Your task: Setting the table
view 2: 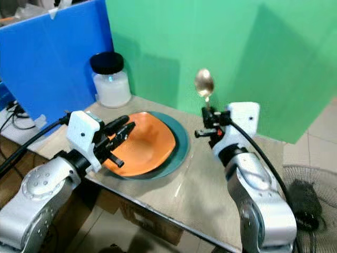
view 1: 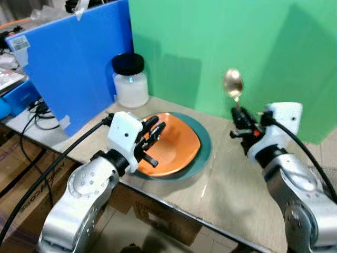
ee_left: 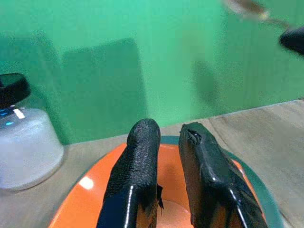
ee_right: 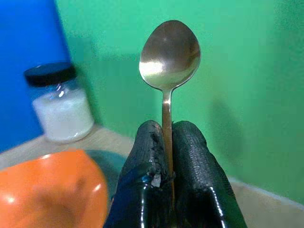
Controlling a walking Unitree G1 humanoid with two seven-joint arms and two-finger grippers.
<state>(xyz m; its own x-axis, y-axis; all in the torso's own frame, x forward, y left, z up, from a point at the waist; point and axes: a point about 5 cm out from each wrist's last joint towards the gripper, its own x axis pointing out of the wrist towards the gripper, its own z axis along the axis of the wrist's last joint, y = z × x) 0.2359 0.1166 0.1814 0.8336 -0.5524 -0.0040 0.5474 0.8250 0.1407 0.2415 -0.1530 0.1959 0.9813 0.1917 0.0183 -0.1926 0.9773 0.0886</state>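
Observation:
An orange bowl (view 1: 176, 145) rests on a teal plate (view 1: 204, 141) on the beige table (view 1: 231, 182). My left gripper (view 1: 158, 128) hovers over the bowl's near-left side. Its fingers (ee_left: 137, 161) stand almost together with nothing between them. My right gripper (view 1: 239, 120) is raised above the table to the right of the plate. It is shut on the handle of a metal spoon (view 1: 233, 83), which stands upright with its scoop on top. The spoon (ee_right: 169, 54) is pinched between both pads in the right wrist view.
A jar (view 1: 130, 81) with a black lid and white contents stands behind the plate at the table's far left. A blue board (view 1: 73, 63) and a green backdrop (view 1: 237, 42) wall off the back. Cables and boxes lie beyond the table's left edge.

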